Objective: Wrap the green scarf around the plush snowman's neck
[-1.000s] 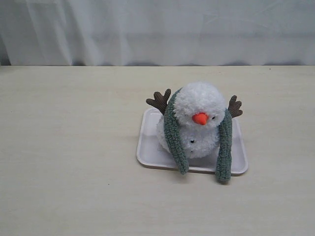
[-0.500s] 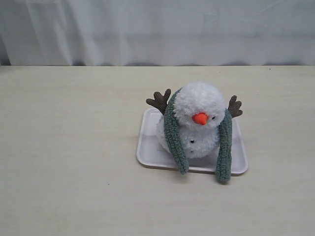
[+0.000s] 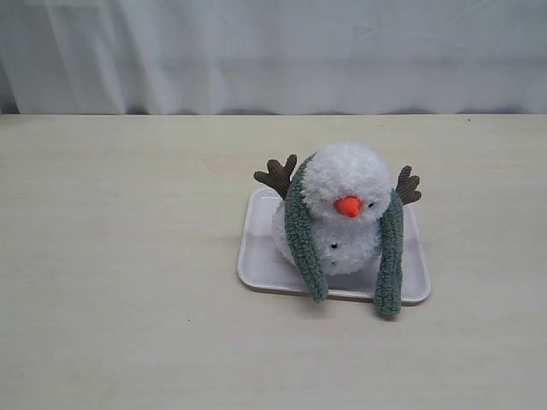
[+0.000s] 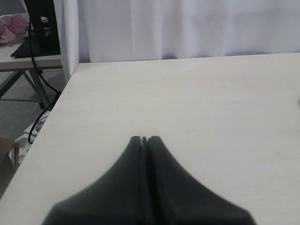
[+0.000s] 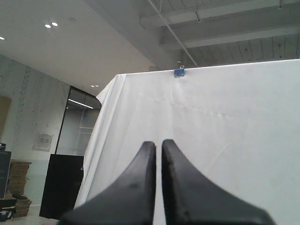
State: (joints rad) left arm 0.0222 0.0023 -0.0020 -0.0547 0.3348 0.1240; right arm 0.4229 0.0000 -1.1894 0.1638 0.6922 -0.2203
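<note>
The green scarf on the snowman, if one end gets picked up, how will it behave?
Probably floppy: the green scarf drapes limply over the plush snowman, ends hanging down. Its fuzzy pile likely grips rather than slips. Pulling one end may drag it off.

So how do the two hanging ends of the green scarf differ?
The scarf end on the exterior view's left slants across the plush snowman's body and stops over the tray's front rim; the right-hand end hangs straight and reaches past that rim onto the table. Both hang down its front, uncrossed.
</note>
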